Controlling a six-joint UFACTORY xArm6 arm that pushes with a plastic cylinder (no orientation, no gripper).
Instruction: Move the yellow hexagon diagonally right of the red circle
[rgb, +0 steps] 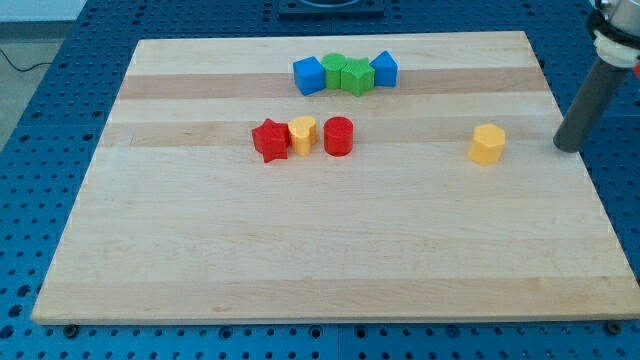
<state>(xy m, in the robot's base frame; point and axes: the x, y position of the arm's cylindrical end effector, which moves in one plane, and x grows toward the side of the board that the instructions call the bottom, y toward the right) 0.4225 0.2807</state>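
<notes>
The yellow hexagon sits alone on the right part of the wooden board. The red circle stands near the board's middle, well to the hexagon's left. My tip is at the board's right edge, to the right of the yellow hexagon with a gap between them. It touches no block.
A small yellow block and a red star stand in a row left of the red circle. At the view's top, a blue cube, two green blocks and another blue block form a row.
</notes>
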